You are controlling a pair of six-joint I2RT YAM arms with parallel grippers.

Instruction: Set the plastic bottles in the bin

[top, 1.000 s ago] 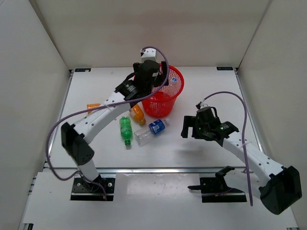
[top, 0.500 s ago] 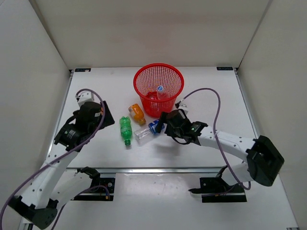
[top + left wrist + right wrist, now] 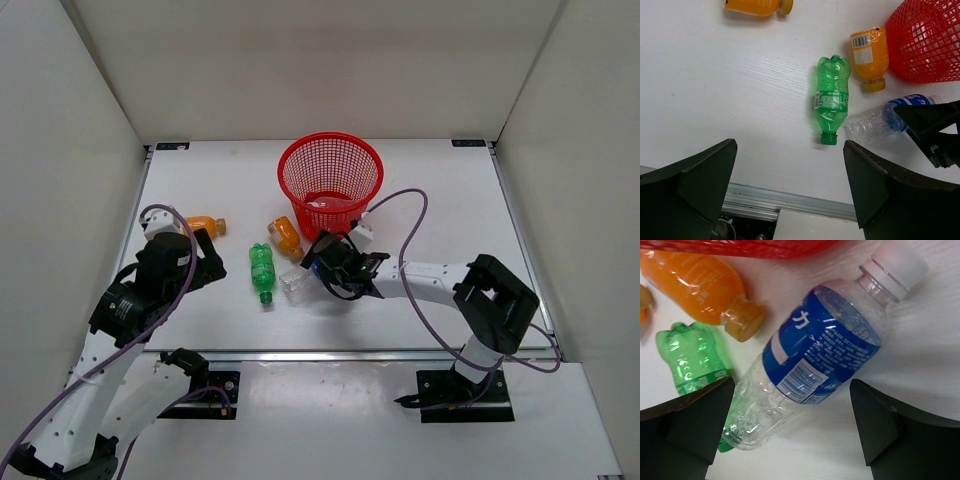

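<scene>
the clear bottle with the blue label [image 3: 825, 350] lies flat on the table [image 3: 200, 180], just in front of the red bin [image 3: 352, 200]. its white cap points toward the bin, and its base is just beside the neck of the green bottle [image 3: 690, 360]. an orange bottle [image 3: 705, 285] lies near, between them and the bin.

the right gripper [image 3: 792, 390] hangs directly over this bottle. in the wrist view the bottle passes between the two fingers, but its long axis runs slanted across the gap, not square to it. the right arm is much the nearer one. its jaws stand wide and hold nothing; whether a finger touches the bottle cannot be told. a small turn of the wrist probably helps before closing on the label part.

the left gripper [image 3: 790, 160] is well apart at the left, also wide and empty.
</scene>
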